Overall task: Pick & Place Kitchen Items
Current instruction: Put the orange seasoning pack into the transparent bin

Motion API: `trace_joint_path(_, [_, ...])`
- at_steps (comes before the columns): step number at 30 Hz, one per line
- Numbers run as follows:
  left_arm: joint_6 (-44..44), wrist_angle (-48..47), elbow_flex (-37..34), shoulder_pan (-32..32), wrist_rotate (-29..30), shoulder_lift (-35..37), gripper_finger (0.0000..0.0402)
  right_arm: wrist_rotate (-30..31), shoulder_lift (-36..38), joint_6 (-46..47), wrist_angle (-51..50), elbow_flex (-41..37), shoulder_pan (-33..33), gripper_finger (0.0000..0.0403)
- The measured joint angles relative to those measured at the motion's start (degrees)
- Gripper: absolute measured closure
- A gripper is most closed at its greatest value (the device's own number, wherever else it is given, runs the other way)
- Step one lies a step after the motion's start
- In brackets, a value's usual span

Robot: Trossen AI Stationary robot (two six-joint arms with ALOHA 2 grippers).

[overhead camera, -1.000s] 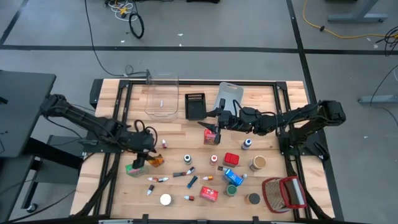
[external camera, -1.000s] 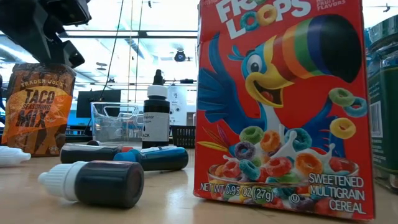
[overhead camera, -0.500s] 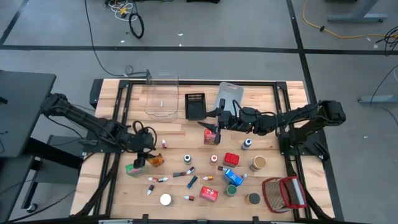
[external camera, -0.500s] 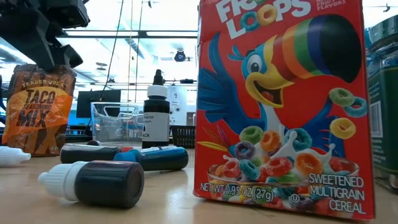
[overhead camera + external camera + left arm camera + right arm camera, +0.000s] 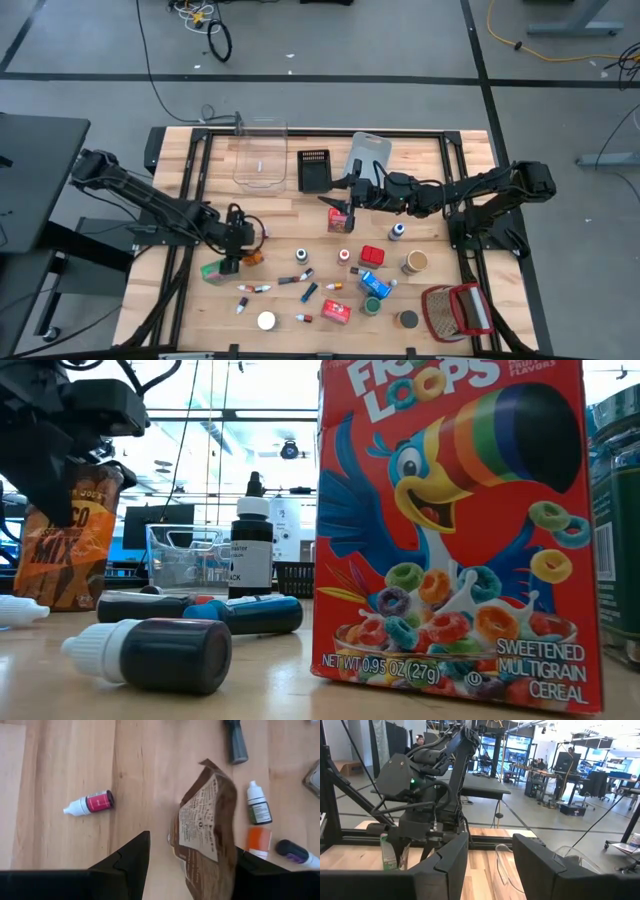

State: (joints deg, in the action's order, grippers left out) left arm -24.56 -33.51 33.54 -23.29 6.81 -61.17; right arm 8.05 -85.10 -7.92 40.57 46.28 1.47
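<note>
A brown-and-orange taco seasoning packet point(image 5: 60, 550) stands on its lower edge at the table's left. My left gripper point(image 5: 234, 260) comes down over it, open, slanting steeply down. In the left wrist view the packet point(image 5: 205, 830) shows its printed back between the two fingers. A green box point(image 5: 212, 271) stands just left of it. My right gripper point(image 5: 346, 203) hangs level and open above the table's middle. Nothing is between its fingers point(image 5: 451, 865), and a small red box point(image 5: 338, 220) shows under it. My left gripper has the packet's upper part between its fingers, coming from above and slanting down. One finger point(image 5: 132, 862) stands clear of the packet. The other finger point(image 5: 252, 872) shows right beside the packet's long edge point(image 5: 231, 860); I cannot tell whether it touches.
Small tubes point(image 5: 90, 804), bottles, cans and boxes lie over the near half, among them a Froot Loops box point(image 5: 450, 530) and a black dropper bottle point(image 5: 250, 545). A clear bin point(image 5: 260, 155), black bin point(image 5: 314, 170) and grey-blue cutting board stand far. Wire basket point(image 5: 455, 310) at near right.
My left gripper has sunk toward the taco packet, shifting a little toward the table's right and tipping steeper. Its fingers now stand around the packet's top, which they hung above before. The packet now leans slightly.
</note>
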Motion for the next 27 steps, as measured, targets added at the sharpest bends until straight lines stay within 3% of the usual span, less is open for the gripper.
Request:
trace_joint_path(5, [0.2,0.0,0.0,0.0,-0.3,0.0,0.0244,0.0,0.0,0.0,0.0,0.0,0.0,0.0238])
trace_joint_path(15, [2.9,0.0,0.0,0.0,0.0,0.1,0.0389,0.0,0.0,0.0,0.1,0.0,0.0,0.0238])
trace_joint_path(27, [10.6,-0.6,5.4,0.0,2.5,0.1,0.0395,0.0,0.0,0.0,0.1,0.0,0.0,0.0238])
